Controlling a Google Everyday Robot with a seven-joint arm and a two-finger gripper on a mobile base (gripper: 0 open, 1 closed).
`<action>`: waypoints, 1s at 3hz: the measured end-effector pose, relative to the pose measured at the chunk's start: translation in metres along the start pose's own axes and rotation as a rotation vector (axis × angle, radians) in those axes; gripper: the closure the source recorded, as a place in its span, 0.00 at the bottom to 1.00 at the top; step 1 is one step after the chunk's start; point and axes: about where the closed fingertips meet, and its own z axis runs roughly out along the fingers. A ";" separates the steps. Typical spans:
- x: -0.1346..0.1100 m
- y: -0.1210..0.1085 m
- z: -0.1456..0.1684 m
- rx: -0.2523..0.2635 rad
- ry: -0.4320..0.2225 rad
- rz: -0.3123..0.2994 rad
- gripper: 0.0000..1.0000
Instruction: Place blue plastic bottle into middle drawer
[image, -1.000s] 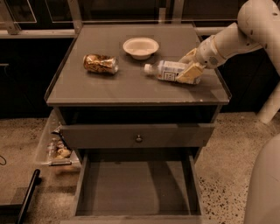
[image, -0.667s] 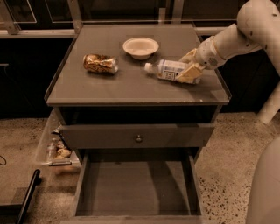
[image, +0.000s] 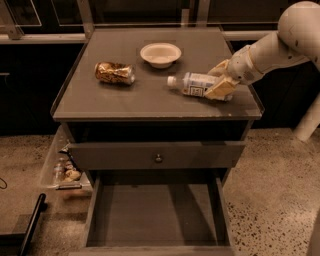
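Note:
The blue plastic bottle (image: 194, 83) lies on its side on the grey cabinet top (image: 150, 95), right of centre, white cap pointing left. My gripper (image: 216, 79) reaches in from the right and is closed around the bottle's base end, one tan finger (image: 220, 89) in front of it and one behind it. The bottle still rests on the top. The middle drawer (image: 155, 212) is pulled out wide below, a grey box with a bare floor.
A gold crushed can (image: 114, 73) lies at the left of the top and a white bowl (image: 160, 53) stands at the back centre. A drawer front with a round knob (image: 158, 158) sits above the open drawer. A bin of snacks (image: 65, 170) stands on the floor at left.

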 end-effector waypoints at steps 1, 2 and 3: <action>-0.004 0.017 -0.015 0.016 -0.013 -0.037 1.00; -0.001 0.040 -0.029 0.037 -0.022 -0.069 1.00; 0.006 0.068 -0.041 0.064 -0.021 -0.098 1.00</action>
